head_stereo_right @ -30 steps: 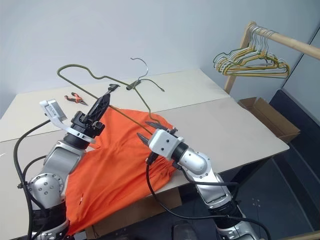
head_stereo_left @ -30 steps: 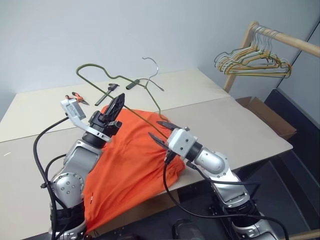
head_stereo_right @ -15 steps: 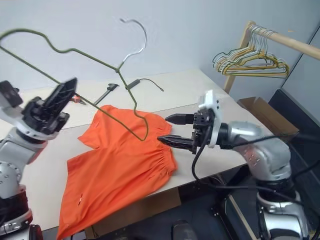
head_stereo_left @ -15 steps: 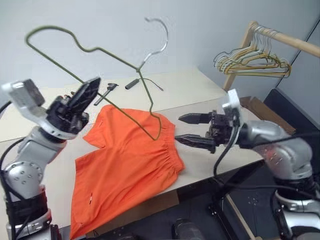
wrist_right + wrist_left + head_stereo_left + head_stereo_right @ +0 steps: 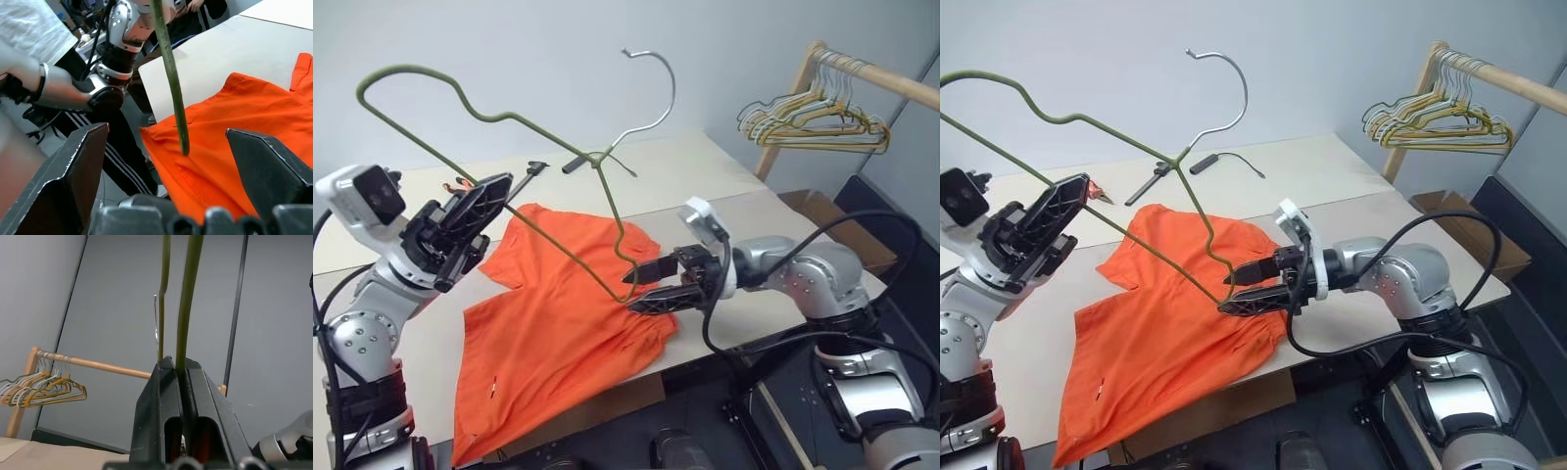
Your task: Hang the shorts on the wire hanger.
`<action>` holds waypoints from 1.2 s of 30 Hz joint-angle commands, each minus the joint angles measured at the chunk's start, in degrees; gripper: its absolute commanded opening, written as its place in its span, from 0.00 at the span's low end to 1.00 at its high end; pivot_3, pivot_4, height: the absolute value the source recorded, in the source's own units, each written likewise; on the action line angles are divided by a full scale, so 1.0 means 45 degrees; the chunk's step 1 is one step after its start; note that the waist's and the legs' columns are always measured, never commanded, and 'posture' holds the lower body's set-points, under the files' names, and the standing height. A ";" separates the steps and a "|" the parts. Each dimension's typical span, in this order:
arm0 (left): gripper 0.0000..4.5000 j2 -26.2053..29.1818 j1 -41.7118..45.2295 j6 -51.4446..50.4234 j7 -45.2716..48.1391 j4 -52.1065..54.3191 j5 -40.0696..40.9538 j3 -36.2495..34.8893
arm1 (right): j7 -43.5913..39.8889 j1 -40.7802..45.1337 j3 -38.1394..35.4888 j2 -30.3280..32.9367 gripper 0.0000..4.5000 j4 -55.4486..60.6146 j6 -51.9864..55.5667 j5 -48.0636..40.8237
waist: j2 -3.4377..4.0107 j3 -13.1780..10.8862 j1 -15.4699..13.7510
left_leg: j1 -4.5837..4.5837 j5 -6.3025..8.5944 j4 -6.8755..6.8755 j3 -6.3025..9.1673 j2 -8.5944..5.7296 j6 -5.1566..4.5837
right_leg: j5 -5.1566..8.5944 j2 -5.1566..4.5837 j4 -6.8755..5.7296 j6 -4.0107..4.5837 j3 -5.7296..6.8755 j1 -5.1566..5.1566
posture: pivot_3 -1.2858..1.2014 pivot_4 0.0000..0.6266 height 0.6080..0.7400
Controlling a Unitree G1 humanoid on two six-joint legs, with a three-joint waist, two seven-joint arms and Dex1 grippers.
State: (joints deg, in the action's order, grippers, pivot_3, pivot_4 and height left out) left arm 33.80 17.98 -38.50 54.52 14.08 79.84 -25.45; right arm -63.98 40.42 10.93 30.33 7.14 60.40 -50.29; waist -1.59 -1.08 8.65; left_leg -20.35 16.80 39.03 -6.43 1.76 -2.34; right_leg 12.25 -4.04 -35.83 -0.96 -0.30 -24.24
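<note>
Two tools: both show in the head views, one on each side of the wire hanger.
Left tool (image 5: 480,206): I see its fingers pressed together on the olive-green wire hanger (image 5: 499,117), gripping the long bottom wire; in the left wrist view the wire rises straight out from between the closed fingers (image 5: 161,396).
Wire hanger: lifted clear of the surface and tilted, its silvery hook (image 5: 651,93) uppermost, one notched shoulder high on my left, the other shoulder dipping down to the shorts' waistband.
Right tool (image 5: 651,286): spread wide, pointing toward my left, with nothing gripped; the hanger's low shoulder sits just beside its fingertips, and in the right wrist view the green wire (image 5: 171,73) runs between the two parted fingers without touching either.
Shorts (image 5: 558,333): bright orange, lying flat on the beige surface (image 5: 783,235), gathered waistband toward the right tool, one leg hanging over the near edge.
Behind the shorts: red-handled pliers (image 5: 1097,194), mostly hidden by the left tool, and two dark hand tools (image 5: 524,177) lie on the surface.
Far right: a bunch of wire hangers (image 5: 813,122) hangs on a wooden rail (image 5: 881,80).
Right wrist view: a person's legs in striped dark trousers (image 5: 117,156) stand by the surface.
</note>
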 commanded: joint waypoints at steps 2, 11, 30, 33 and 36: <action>0.00 -0.0109 0.0391 0.0239 0.0054 0.0167 -0.0214 -0.0020 | 0.0664 0.0022 -0.0397 -0.0373 0.99 0.0682 0.0269 -0.0257 | 0.0000 0.0000 0.0006 | -0.0002 0.0001 0.0000 0.0000 -0.0001 0.0000 | 0.0000 -0.0003 0.0000 0.0000 0.0001 0.0000 | 0.45 0.00 1.00; 0.00 -0.0341 0.0183 0.0226 -0.0151 0.0221 -0.0295 -0.0084 | 0.1236 0.0064 -0.0696 -0.0907 0.81 0.0548 0.0638 -0.0524 | 0.0000 0.0000 0.0050 | 0.0002 0.0001 0.0000 -0.0002 -0.0003 -0.0001 | 0.0000 -0.0003 -0.0004 0.0000 -0.0001 0.0001 | 0.45 0.00 1.00; 0.22 -0.0673 -0.1048 0.0848 -0.0912 0.0146 -0.2752 0.0693 | 0.2320 -0.0198 -0.1280 -0.1376 0.00 0.0931 0.0647 -0.0714 | 0.0001 0.0000 0.0092 | 0.0003 0.0002 -0.0002 -0.0001 -0.0004 -0.0003 | 0.0000 -0.0004 -0.0003 0.0000 -0.0001 0.0001 | 0.44 0.00 1.00; 0.46 0.0378 -0.1751 0.1678 -0.0334 0.0284 -0.5726 0.2113 | 0.2970 -0.0283 -0.1694 -0.1390 0.00 0.1102 0.0897 -0.0774 | -0.0002 0.0001 0.0103 | 0.0001 0.0002 -0.0001 -0.0001 -0.0008 -0.0003 | 0.0000 -0.0005 -0.0002 0.0000 0.0001 0.0002 | 0.44 0.00 1.00; 0.67 0.1263 -0.2461 0.2473 0.0175 0.0057 -0.7750 0.3024 | 0.3393 -0.0638 -0.2429 -0.0959 0.00 0.1240 0.1360 -0.1189 | 0.0003 -0.0001 0.0140 | 0.0000 0.0004 -0.0012 -0.0008 -0.0009 -0.0002 | 0.0002 -0.0006 0.0002 0.0003 -0.0004 -0.0008 | 0.44 0.00 1.00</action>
State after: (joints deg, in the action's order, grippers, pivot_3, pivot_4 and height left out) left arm 38.19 7.16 -30.18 53.75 14.07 49.25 -12.76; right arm -49.50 37.70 3.18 24.88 11.04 65.41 -53.38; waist -1.58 -1.09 9.28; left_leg -20.36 16.85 38.97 -6.46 1.75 -2.34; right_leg 12.26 -4.06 -35.80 -0.93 -0.30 -24.28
